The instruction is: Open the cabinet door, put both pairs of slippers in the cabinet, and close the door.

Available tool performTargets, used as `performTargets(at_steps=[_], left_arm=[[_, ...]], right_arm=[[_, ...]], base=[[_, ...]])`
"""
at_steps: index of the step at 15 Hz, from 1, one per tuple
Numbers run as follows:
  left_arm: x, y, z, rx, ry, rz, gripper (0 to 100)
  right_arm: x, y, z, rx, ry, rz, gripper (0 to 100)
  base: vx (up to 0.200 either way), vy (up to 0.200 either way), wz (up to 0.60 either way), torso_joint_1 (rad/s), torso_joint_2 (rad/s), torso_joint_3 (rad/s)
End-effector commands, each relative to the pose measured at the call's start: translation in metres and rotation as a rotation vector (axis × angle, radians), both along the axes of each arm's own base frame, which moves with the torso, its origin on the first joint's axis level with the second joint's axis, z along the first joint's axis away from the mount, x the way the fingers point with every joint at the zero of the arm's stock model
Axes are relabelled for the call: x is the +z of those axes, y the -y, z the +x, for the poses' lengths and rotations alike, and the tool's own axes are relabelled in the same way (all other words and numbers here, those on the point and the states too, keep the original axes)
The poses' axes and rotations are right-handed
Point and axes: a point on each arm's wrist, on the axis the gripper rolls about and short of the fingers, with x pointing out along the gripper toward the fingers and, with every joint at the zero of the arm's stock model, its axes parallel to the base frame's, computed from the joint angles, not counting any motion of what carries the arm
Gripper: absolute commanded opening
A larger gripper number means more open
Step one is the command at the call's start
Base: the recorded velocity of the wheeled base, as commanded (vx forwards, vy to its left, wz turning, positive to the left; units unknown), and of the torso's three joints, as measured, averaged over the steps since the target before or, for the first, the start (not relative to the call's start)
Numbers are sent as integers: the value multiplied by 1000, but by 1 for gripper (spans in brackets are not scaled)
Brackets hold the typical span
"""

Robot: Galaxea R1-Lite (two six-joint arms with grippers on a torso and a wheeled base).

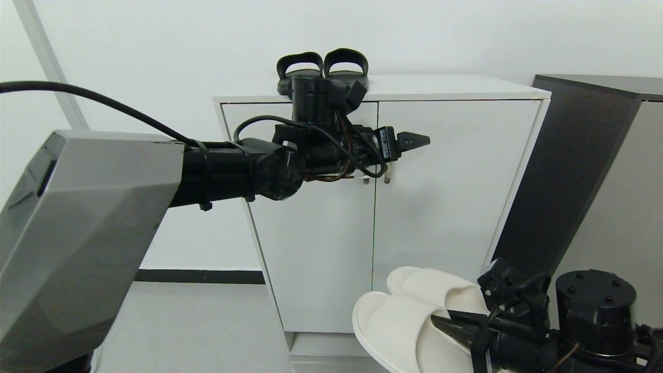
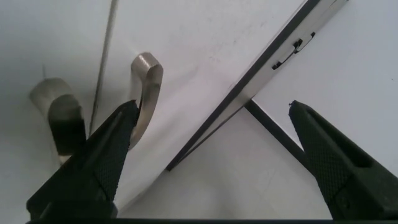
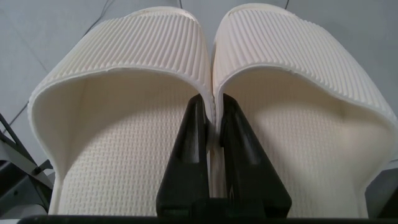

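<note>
White cabinet (image 1: 445, 207), both doors shut; black slippers (image 1: 323, 67) side by side on its top, above the left door. Left gripper (image 1: 414, 140) level with the metal handles (image 2: 148, 87) at the door seam, fingers (image 2: 323, 143) spread wide, holding nothing. Cream slippers (image 1: 409, 316) low before the right door, clamped by right gripper (image 3: 210, 102), fingers nearly closed on the adjoining inner walls.

so the white slippers (image 3: 124, 68) have ribbed, foam-looking uppers and waffle-textured insoles. The black slippers (image 1: 323, 65) look like matt rubbery plastic. The cabinet (image 1: 445, 181) is smooth white, with brushed metal handles (image 2: 148, 81). The left gripper (image 2: 212, 107) has grainy matt black fingers (image 2: 329, 155). At the cabinet's 3 o'clock the grey unit (image 1: 570, 171) looks matt.
</note>
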Motion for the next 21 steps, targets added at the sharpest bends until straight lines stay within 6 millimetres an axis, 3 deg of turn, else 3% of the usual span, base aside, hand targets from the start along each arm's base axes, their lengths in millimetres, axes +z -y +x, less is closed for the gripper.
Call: performTargets(at_steps=[1, 10, 18, 21], left_arm=[[-2, 2, 0, -3, -6, 3, 0], [-6, 2, -16, -23, -40, 24, 0], [17, -11, -77, -74, -54, -12, 0], [20, -20, -89, -71, -57, -8, 0]], right_arm=[[0, 0, 0, 1, 0, 1, 0], [-2, 1, -4, 26, -8, 2, 0], [-8, 4, -22, 125, 18, 6, 0], [-11, 3, -25, 138, 12, -6, 0]], base=[[0, 0, 0, 0, 0, 0], [0, 0, 0, 0, 0, 0], [0, 0, 0, 0, 0, 0], [0, 0, 0, 0, 0, 0]])
